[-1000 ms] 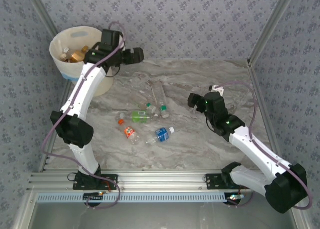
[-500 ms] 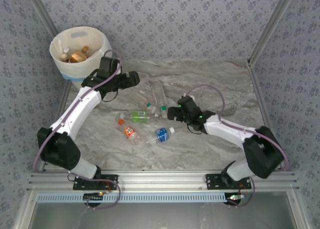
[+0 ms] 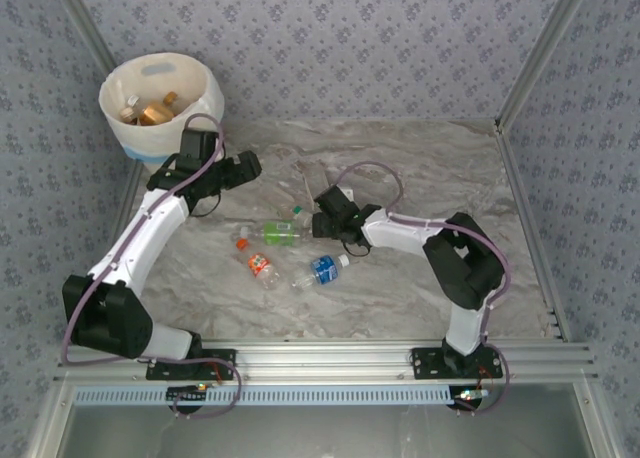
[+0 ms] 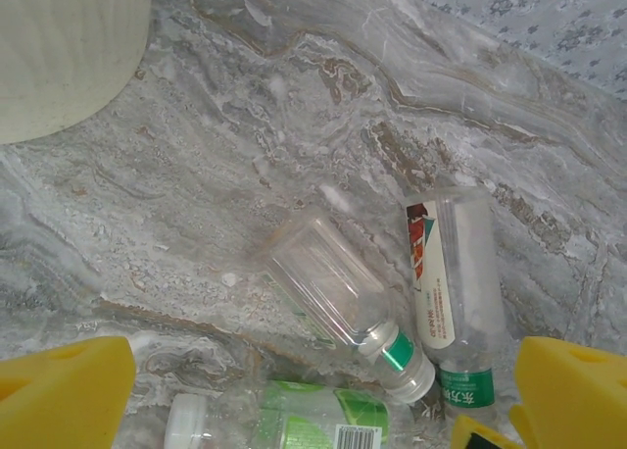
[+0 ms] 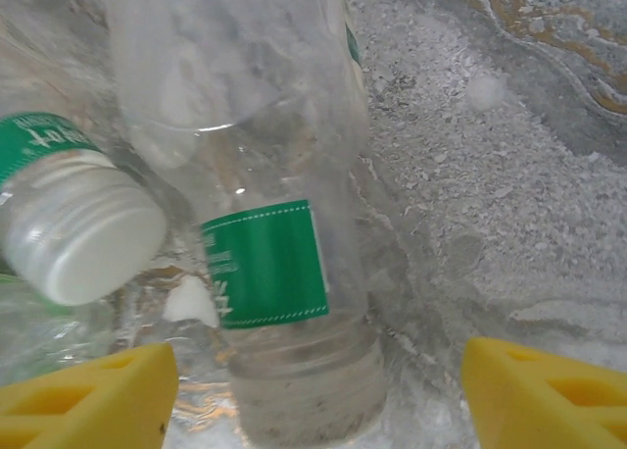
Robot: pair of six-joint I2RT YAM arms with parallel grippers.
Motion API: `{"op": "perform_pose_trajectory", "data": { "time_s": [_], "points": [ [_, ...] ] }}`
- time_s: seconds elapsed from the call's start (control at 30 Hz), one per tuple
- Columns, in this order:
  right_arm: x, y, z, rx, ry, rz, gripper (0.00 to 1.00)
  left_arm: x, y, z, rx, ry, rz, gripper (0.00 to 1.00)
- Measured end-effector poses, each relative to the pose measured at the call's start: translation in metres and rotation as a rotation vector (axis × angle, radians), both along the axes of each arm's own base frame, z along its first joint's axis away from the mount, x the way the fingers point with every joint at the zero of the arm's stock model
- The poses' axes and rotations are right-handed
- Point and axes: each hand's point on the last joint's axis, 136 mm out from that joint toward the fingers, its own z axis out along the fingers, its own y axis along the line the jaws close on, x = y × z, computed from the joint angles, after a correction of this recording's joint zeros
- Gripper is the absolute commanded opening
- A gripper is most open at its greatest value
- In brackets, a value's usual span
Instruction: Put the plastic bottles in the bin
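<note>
Left fingers (image 3: 245,166): spread wide with nothing between them, hanging above the counter (image 3: 430,158), between the bin and the loose bottles.
Right fingers (image 3: 324,221): apart and low over the counter, one on each side of the green-band bottle's neck end. My right wrist view shows a gap on both sides, so I am not touching it.
Green-band bottle (image 5: 269,263): clear, lying on the counter, with a dark green band near its neck and its cap end towards my right wrist camera.
White-capped bottle (image 5: 78,238): lying close against the green-band bottle. I cannot tell whether they touch.
Lime-label bottle (image 3: 276,233): lying on its side mid-counter, between my two sets of fingers and just beside the two clear bottles.
Orange bottle (image 3: 261,267): lying nearer my arm bases than the lime-label bottle.
Blue bottle (image 3: 322,269): lying near the orange bottle but apart from it.
Bin (image 3: 205,88): upright at the far left corner of the counter, well apart from the loose bottles.
Gold-brown bottles (image 3: 152,111): already inside the bin, towards its near wall.
</note>
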Motion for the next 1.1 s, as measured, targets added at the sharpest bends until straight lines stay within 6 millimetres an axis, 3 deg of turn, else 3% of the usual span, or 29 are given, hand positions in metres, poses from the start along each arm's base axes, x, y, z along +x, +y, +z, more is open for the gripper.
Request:
{"op": "perform_pose_trajectory", "data": {
  "time_s": [0.27, 0.63, 0.7, 0.8, 1.0, 1.1],
  "points": [
    [0.006, -0.004, -0.028, -0.07, 0.028, 0.022, 0.61, -0.003, 0.003, -0.004, 0.003, 0.003, 0.007, 0.99],
    [0.011, -0.001, -0.018, -0.068, -0.022, 0.055, 0.25, -0.003, 0.0, -0.006, -0.037, -0.006, -0.002, 1.0],
    [0.007, -0.003, -0.006, -0.046, -0.041, 0.058, 0.17, -0.002, -0.007, -0.003, -0.074, -0.014, -0.03, 0.99],
    [0.002, 0.001, 0.022, 0.028, -0.089, 0.082, 0.13, 0.0, -0.023, 0.005, -0.159, -0.038, -0.089, 1.0],
    [-0.002, 0.025, 0.09, 0.243, -0.232, 0.166, 0.14, 0.003, -0.057, 0.026, -0.347, -0.091, -0.185, 1.0],
    [-0.004, 0.041, 0.109, 0.326, -0.27, 0.216, 0.15, 0.005, -0.074, 0.033, -0.408, -0.106, -0.225, 1.0]
  ]
}}
